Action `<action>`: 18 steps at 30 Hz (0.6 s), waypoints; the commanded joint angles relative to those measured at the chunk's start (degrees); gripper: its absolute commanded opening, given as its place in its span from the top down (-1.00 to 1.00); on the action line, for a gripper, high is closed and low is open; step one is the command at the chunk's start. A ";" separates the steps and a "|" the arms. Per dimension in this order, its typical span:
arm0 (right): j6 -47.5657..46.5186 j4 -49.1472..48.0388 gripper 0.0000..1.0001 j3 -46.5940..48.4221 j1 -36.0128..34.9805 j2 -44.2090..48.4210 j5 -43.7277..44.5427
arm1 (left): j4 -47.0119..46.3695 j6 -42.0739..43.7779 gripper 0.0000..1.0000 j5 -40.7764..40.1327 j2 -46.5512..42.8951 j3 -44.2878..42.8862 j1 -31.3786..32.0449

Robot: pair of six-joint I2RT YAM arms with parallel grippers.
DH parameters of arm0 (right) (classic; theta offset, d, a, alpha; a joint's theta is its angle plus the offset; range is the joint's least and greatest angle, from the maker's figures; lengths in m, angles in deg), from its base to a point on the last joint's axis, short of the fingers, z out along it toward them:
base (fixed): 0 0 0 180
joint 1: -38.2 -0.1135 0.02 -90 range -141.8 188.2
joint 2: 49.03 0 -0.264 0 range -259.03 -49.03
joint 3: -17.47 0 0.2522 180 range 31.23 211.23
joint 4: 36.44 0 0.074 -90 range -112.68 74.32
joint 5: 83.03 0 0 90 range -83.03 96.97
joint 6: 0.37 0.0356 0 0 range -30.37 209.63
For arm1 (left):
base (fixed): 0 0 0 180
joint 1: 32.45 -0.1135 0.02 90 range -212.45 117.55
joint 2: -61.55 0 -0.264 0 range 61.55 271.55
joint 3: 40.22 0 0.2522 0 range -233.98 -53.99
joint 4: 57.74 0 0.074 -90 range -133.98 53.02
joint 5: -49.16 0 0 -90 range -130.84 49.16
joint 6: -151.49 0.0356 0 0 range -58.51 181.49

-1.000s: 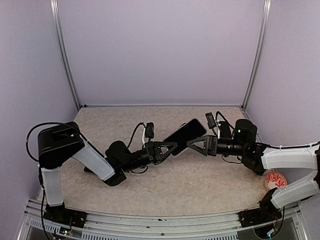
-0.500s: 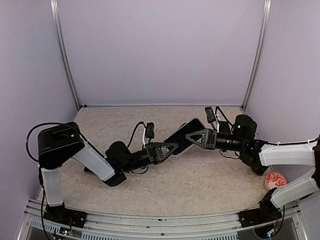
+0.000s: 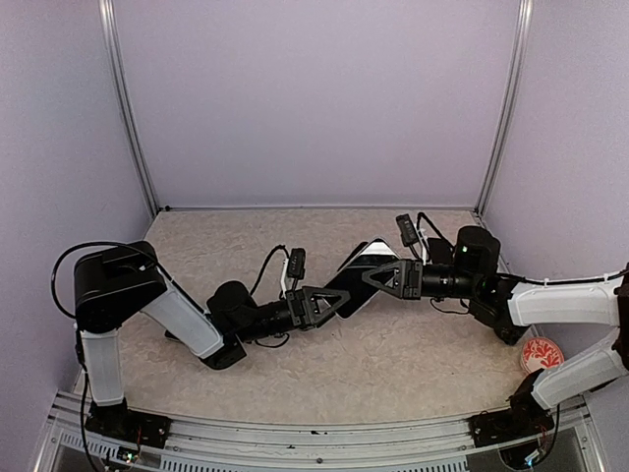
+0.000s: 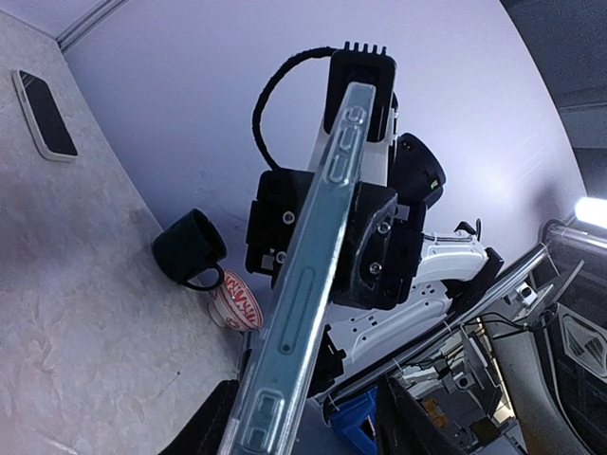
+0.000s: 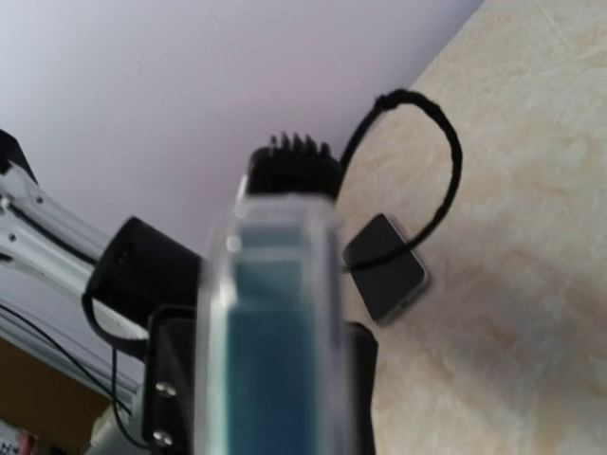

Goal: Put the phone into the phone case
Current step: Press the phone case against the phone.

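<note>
Table (image 3: 393, 364): mottled beige top.
Walls (image 3: 314, 98): plain pale lilac, at the back and on both sides.
Left post (image 3: 128, 108): metal upright in the back left corner.
Right post (image 3: 504, 108): metal upright in the back right corner.
Bowl (image 3: 542, 354): round, red and white, on the table at far right.
Mug (image 4: 190, 248): black with a handle, just beside the bowl.
Rail (image 3: 314, 433): metal, along the table's near edge.
</note>
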 commanded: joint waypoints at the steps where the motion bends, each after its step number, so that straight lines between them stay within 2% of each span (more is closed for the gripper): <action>1: -3.87 2.76 1.00 2.72 -0.20 3.04 -1.66 | -0.67 1.59 0.02 6.35 -2.43 1.64 -1.45; 6: -6.53 7.15 1.00 3.14 0.11 5.36 -2.31 | 0.92 3.73 -0.11 9.99 -5.00 4.76 -4.04; 13: -6.99 9.66 1.00 4.05 0.32 3.76 -6.49 | 16.19 13.81 -0.18 13.17 -10.48 2.30 -4.31; 18: -6.21 10.00 1.00 4.93 0.34 0.69 -11.96 | 22.48 17.69 -0.17 16.49 -11.27 -0.77 -4.13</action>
